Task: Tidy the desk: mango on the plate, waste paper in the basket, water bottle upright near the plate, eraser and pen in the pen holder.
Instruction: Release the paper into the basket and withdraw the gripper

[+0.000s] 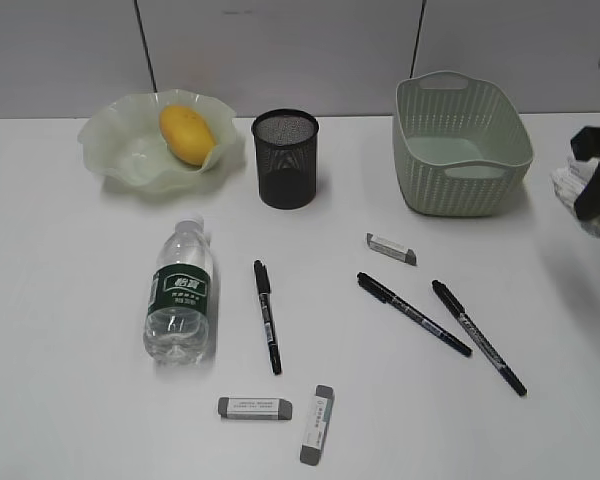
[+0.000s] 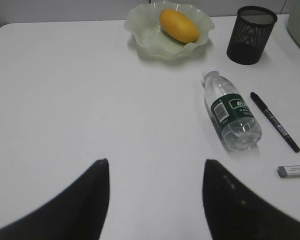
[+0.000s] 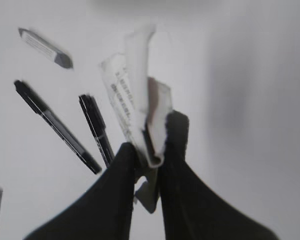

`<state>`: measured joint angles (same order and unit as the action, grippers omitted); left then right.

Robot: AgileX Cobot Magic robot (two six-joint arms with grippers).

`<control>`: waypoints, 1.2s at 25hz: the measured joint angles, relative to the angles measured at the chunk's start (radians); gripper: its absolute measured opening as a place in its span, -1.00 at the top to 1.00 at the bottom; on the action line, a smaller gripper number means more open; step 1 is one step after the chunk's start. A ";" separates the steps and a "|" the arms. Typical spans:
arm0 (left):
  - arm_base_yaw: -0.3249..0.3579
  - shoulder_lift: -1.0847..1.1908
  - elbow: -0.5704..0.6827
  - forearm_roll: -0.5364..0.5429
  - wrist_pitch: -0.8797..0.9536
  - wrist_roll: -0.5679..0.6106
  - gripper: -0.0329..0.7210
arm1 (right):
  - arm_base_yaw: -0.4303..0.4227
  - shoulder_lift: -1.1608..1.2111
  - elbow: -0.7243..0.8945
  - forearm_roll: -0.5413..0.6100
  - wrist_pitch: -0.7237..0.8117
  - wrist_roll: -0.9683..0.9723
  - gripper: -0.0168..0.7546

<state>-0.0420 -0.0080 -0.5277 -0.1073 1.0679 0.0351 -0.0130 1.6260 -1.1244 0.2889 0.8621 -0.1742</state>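
The mango [image 1: 186, 133] lies in the pale green plate [image 1: 115, 150] at the back left. The water bottle [image 1: 180, 297] lies on its side on the desk [image 1: 70, 380]. The black mesh pen holder [image 1: 286, 158] stands beside the plate. Three black pens [image 1: 267, 315] [image 1: 412, 313] [image 1: 477, 336] and three erasers [image 1: 391, 248] [image 1: 254, 408] [image 1: 318, 424] lie on the desk. My right gripper [image 3: 152, 142] is shut on the waste paper [image 3: 132, 95], held above the desk at the right edge [image 1: 572, 185], right of the basket [image 1: 458, 145]. My left gripper [image 2: 155, 167] is open and empty over bare desk.
A grey panelled wall [image 1: 280, 50] runs behind the desk. The basket holds nothing that I can see. The bottle [image 2: 231, 114], a pen [image 2: 274, 121] and the plate [image 2: 145, 30] with the mango [image 2: 178, 25] also show ahead of my left gripper.
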 joint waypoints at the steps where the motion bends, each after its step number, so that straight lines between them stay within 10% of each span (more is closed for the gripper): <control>1: 0.000 0.000 0.000 0.000 0.000 0.000 -0.27 | 0.008 0.000 -0.035 0.000 0.003 0.000 0.61; 16: 0.000 0.000 0.001 -0.001 0.000 0.000 -0.23 | 0.104 0.338 -0.624 -0.026 0.007 0.033 0.61; 30: 0.000 0.000 0.001 -0.001 0.000 0.000 -0.20 | 0.104 0.599 -0.725 -0.017 -0.018 0.036 0.61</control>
<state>-0.0420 -0.0080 -0.5269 -0.1084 1.0679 0.0351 0.0910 2.2248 -1.8492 0.2722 0.8443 -0.1384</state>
